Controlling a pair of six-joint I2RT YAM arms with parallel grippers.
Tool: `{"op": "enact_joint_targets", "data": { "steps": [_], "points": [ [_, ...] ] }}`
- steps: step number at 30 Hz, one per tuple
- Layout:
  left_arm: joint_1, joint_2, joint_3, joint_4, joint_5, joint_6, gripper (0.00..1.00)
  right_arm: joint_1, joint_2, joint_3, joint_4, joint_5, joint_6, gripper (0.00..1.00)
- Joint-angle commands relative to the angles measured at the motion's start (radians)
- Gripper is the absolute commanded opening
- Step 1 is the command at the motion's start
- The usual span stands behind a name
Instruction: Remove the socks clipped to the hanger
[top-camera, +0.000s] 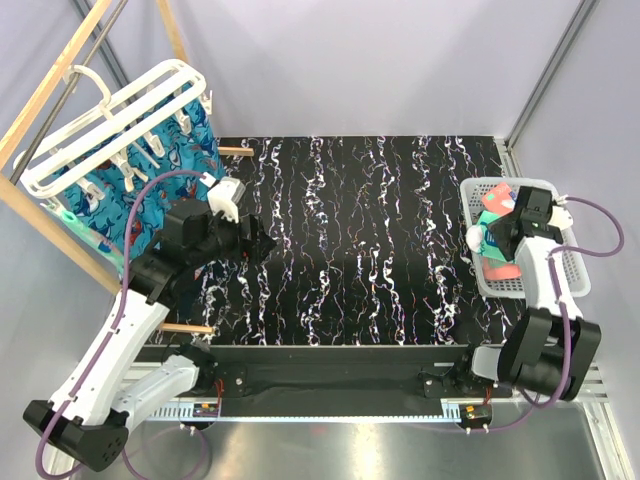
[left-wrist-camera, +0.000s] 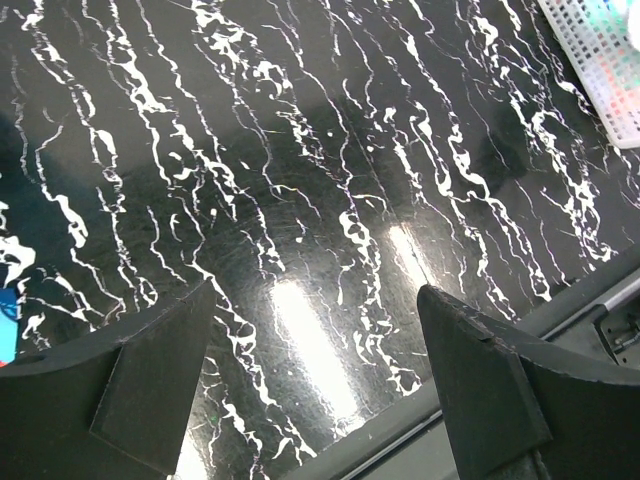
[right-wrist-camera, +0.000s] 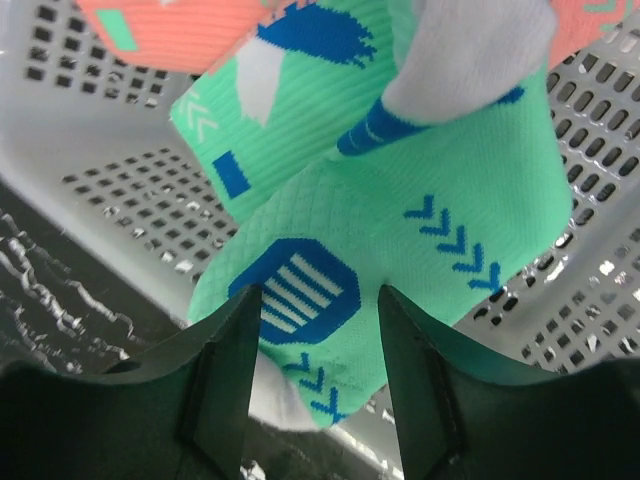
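Note:
The white hanger (top-camera: 110, 120) hangs at the far left with a large blue patterned cloth under it. A little to its right my left gripper (top-camera: 255, 243) hovers open above the black marbled table (left-wrist-camera: 300, 150), its jaws (left-wrist-camera: 315, 300) wide apart with nothing between them. My right gripper (top-camera: 492, 240) is over the white mesh basket (top-camera: 570, 270). Its jaws (right-wrist-camera: 320, 300) are apart, and a mint-green sock (right-wrist-camera: 420, 200) with blue marks lies loose between them in the basket. A coral-pink sock (right-wrist-camera: 190, 25) lies beside it.
A wooden pole frame (top-camera: 60, 70) carries the hanger, and its short dowels (top-camera: 185, 328) stick out over the table's left side. The basket wall (right-wrist-camera: 100, 130) is close beside the right fingers. The table's front rail (top-camera: 330, 355) runs between the arm bases.

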Motion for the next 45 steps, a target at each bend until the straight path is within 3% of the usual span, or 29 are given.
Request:
{"op": "enact_joint_targets", "data": {
  "steps": [1, 6, 10, 15, 24, 28, 30, 32, 36, 40, 45],
  "points": [
    [0.005, -0.011, 0.016, 0.042, -0.04, 0.003, 0.88, -0.01, 0.101, -0.019, 0.111, 0.118, 0.027, 0.56],
    [0.005, -0.002, 0.031, 0.042, -0.048, -0.003, 0.88, -0.044, 0.2, -0.008, 0.191, 0.206, -0.023, 0.55],
    [0.005, -0.002, 0.041, 0.045, -0.046, -0.011, 0.88, -0.059, 0.292, 0.042, 0.16, 0.228, -0.042, 0.55],
    [0.005, -0.007, 0.057, 0.042, -0.04, -0.02, 0.89, -0.091, 0.251, 0.058, 0.162, 0.244, -0.08, 0.55],
    [0.005, 0.041, 0.234, -0.02, 0.009, -0.048, 0.89, -0.091, 0.06, 0.213, 0.038, 0.056, -0.136, 0.57],
    [0.005, 0.052, 0.333, -0.095, -0.048, -0.032, 0.89, -0.09, 0.013, 0.207, 0.097, -0.207, -0.198, 0.59],
    [0.005, 0.056, 0.408, -0.122, -0.091, -0.023, 0.89, -0.05, -0.007, 0.188, 0.137, -0.33, -0.231, 0.61],
    [0.005, 0.064, 0.462, -0.168, -0.144, -0.02, 0.89, 0.022, -0.044, 0.181, 0.198, -0.355, -0.27, 0.65],
    [0.007, 0.094, 0.653, -0.266, -0.244, -0.026, 0.88, 0.299, -0.064, 0.208, 0.277, -0.375, -0.306, 0.67],
    [0.005, 0.118, 0.786, -0.407, -0.406, -0.054, 0.86, 0.523, -0.014, 0.2, 0.475, -0.418, -0.303, 0.68],
    [0.005, 0.095, 0.832, -0.471, -0.508, -0.08, 0.83, 0.774, 0.106, 0.259, 0.617, -0.429, -0.356, 0.68]
  ]
}}
